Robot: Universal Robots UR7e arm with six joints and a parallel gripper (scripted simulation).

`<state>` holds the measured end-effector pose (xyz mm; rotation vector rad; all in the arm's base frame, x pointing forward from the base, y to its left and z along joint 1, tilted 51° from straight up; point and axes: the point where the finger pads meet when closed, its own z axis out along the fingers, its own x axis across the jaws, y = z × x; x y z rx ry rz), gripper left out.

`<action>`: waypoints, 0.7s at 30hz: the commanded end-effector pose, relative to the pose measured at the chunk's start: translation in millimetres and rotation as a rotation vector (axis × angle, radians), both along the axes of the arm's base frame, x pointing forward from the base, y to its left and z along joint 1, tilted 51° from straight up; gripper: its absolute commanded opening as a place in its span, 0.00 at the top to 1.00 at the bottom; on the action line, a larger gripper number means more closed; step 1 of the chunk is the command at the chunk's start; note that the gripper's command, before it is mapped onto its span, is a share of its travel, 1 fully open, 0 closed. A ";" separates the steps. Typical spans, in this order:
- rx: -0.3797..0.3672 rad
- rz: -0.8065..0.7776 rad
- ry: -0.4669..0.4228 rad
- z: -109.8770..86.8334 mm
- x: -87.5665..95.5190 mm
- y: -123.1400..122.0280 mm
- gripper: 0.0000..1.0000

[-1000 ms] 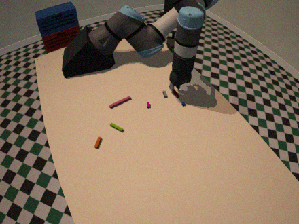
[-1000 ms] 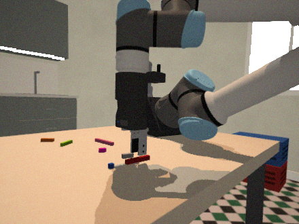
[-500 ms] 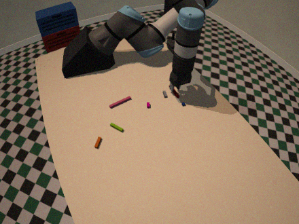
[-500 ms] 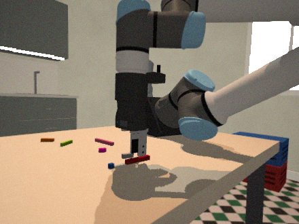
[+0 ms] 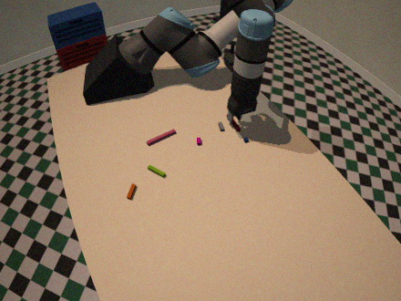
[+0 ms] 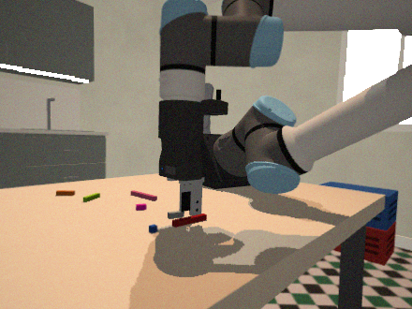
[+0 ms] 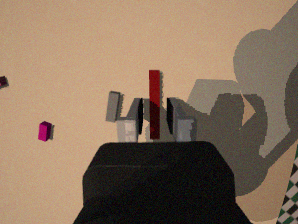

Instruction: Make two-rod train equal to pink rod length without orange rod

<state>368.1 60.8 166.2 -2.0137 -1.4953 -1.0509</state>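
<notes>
The red rod [image 5: 236, 124] [image 6: 189, 220] [image 7: 154, 95] lies flat on the table. My gripper [image 5: 234, 123] [image 6: 191, 213] [image 7: 154, 109] is part open and low over it, one finger on each side, with gaps to the rod in the wrist view. The magenta rod [image 5: 199, 141] [image 6: 140, 207] [image 7: 45, 131] lies apart, between the grey rod [image 5: 221, 126] [image 6: 175, 214] [image 7: 113, 106] and the pink rod [image 5: 161, 137] [image 6: 143, 196] [image 7: 3, 81]. The grey rod lies beside one finger.
The blue rod [image 5: 246, 140] [image 6: 153, 228] lies near one end of the red rod. The lime rod [image 5: 157, 171] [image 6: 92, 198] and the orange rod [image 5: 131, 192] [image 6: 66, 193] lie farther off. Crates [image 5: 77, 36] [image 6: 389, 206] stand beyond the table.
</notes>
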 end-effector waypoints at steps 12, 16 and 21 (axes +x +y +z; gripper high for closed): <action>0.003 0.000 0.002 -0.7 -0.1 0.6 0.46; 0.003 0.000 0.002 -1.2 -0.1 1.1 0.46; 0.006 0.001 0.004 -3.4 0.3 3.8 0.46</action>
